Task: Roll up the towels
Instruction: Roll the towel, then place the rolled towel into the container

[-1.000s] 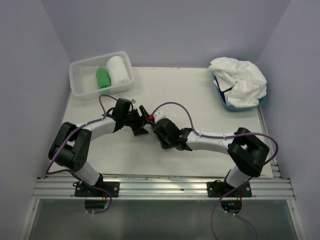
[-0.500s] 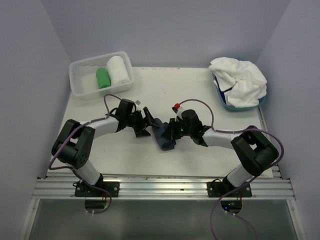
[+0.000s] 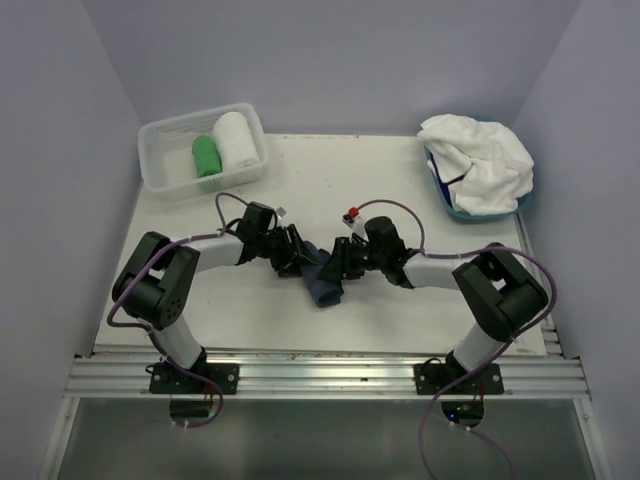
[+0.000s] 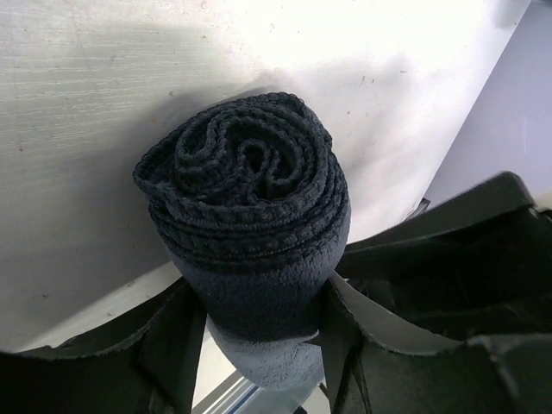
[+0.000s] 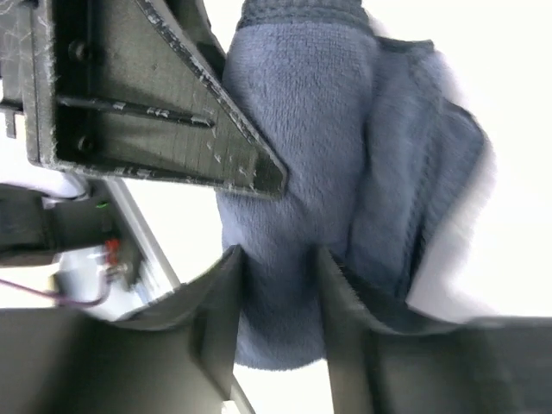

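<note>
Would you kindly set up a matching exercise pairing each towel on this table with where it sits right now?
Things:
1. navy towel
2. green towel
3. loose white towels
4. rolled white towel

Places:
A. heaped in the blue tub
B. in the basket, right-hand roll
C. between the left pincer and right pincer
D. in the basket, left-hand roll

Pairs: 1-C, 2-D, 3-A, 4-B.
</note>
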Controlling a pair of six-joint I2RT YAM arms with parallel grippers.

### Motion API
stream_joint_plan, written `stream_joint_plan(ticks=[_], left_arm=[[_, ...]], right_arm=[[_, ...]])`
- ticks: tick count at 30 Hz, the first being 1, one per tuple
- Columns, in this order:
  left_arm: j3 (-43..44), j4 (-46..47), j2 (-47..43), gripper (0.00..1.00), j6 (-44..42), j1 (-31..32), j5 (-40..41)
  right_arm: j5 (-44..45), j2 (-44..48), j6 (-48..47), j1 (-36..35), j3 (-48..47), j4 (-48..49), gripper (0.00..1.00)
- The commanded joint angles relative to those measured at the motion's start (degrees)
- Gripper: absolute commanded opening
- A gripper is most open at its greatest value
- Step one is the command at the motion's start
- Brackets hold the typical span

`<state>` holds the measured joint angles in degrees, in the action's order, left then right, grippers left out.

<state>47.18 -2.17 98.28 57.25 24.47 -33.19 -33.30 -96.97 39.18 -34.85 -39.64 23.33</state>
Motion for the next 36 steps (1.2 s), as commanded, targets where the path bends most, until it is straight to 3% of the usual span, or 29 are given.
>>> stream_joint_plan(ticks=[1,3,6,11,14,21,25,28,32,33,36], left_arm=[[1.52,0.26,0.07,0.54,-0.65,0.14,0.32],[1.51,-0.28,0.33,0.53,-0.56,0.14,0.58],[1.43,-1.08,0.07,0.52,-0.56,0.23,1.11],[1.25,-1.87,-0.63,0.52,-0.21,0.23,2.07],[1.6,-2.31,-0.9,0.52,0.14,0.14,2.6],[2.22,-3.36,-1.25,0.52,0.58,0.23,2.96],[2.13,-4.06,-1.25,0.52,0.58,0.23,3.31],[2.13,-4.06,-1.34,0.52,0.49,0.23,3.31],[2.22,-4.5,-2.04,0.55,0.4,0.23,3.31],[2.3,-4.68,-2.3,0.6,0.4,0.14,3.39],[2.39,-4.77,-3.53,0.71,0.05,-0.03,3.4]], right_arm=[[11.13,8.18,-8.31,-1.09,-1.93,-12.22,0.45],[15.44,12.76,-10.6,-2.75,-3.16,-16.19,0.58],[27.29,16.97,-16.66,-8.18,-6.67,-24.98,0.68],[47.66,15.41,-25.99,-18.57,-14.39,-35.19,0.76],[55.15,11.28,-28.71,-23.67,-18.09,-38.18,0.8],[64.14,2.76,-30.65,-30.97,-22.59,-39.42,0.82],[63.45,-0.23,-30.13,-31.77,-23.12,-38.36,0.82],[64.67,-2.78,-28.9,-31.77,-23.38,-38.45,0.78],[65.29,-2.79,-26.7,-31.68,-22.68,-37.66,0.51],[64.77,-1.57,-26.35,-31.16,-22.24,-37.05,0.37],[58.98,0.81,-24.07,-28.8,-19.61,-34.24,0.22]])
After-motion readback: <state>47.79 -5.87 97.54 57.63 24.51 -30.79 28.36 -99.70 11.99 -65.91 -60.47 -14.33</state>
